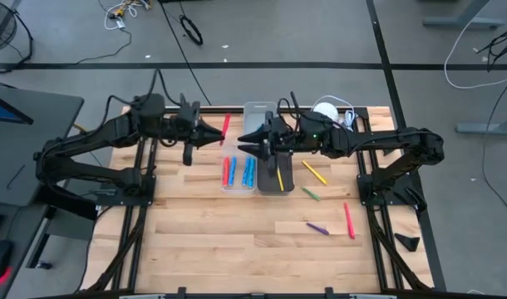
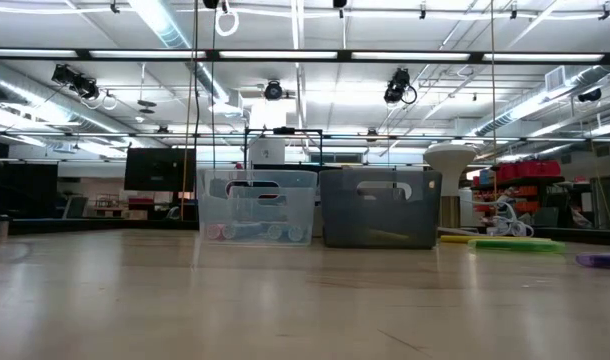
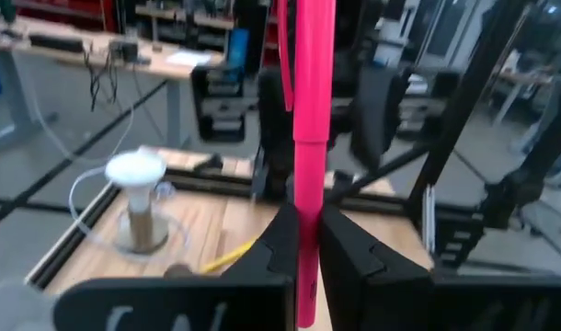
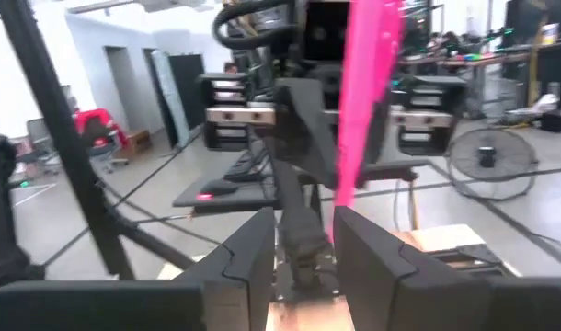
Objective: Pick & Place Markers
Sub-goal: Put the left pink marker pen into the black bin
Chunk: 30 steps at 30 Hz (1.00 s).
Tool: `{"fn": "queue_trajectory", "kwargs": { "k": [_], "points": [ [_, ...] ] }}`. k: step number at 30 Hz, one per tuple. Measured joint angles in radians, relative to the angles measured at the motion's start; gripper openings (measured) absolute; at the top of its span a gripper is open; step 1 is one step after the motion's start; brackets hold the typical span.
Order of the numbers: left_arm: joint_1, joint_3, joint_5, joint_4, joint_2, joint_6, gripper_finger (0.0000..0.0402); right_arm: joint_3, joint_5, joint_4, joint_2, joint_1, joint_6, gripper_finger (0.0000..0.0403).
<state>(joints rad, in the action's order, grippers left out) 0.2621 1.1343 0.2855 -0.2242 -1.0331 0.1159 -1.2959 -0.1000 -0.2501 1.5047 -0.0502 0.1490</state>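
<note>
My left gripper [image 1: 218,135] is raised above the table's far left part, shut on a pink marker [image 1: 226,124]. My right gripper [image 1: 244,146] faces it from the right, over the clear bin [image 1: 237,178]. It is open, and the pink marker [image 4: 365,92] shows just beyond its fingers. Red and blue markers [image 1: 237,170] lie in the clear bin, and a yellow marker [image 1: 279,178] lies in the dark bin [image 1: 274,184]. Yellow [image 1: 314,172], green [image 1: 310,193], purple [image 1: 317,227] and red [image 1: 350,220] markers lie flat on the table at the right. My left gripper pinches the pink marker's barrel [image 3: 305,198] between its two fingers, well short of the marker's middle. The fingers [image 3: 279,248] come level from the table's left and lie across the marker. Most of its length sticks out on one side. It is lifted clear of table and bins.
The two bins [image 2: 257,207] [image 2: 380,208] stand side by side at the table's far middle. A white round object [image 1: 324,110] with a cable sits at the far right corner. Bare wood lies toward the near edge [image 1: 237,257].
</note>
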Motion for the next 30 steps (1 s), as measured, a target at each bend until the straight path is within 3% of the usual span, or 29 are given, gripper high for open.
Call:
{"fn": "queue_trajectory", "kwargs": {
  "k": [10, 30],
  "points": [
    [-0.06, -0.001, -0.102, 0.131, -0.03, 0.037, 0.0025, 0.0, 0.094, -0.081, 0.0, 0.0, -0.059, 0.0114],
    [-0.144, -0.001, -0.182, 0.228, -0.136, 0.077, 0.0024, 0.001, 0.054, -0.085, 0.0, 0.01, -0.057, 0.0114]
  ]
}}
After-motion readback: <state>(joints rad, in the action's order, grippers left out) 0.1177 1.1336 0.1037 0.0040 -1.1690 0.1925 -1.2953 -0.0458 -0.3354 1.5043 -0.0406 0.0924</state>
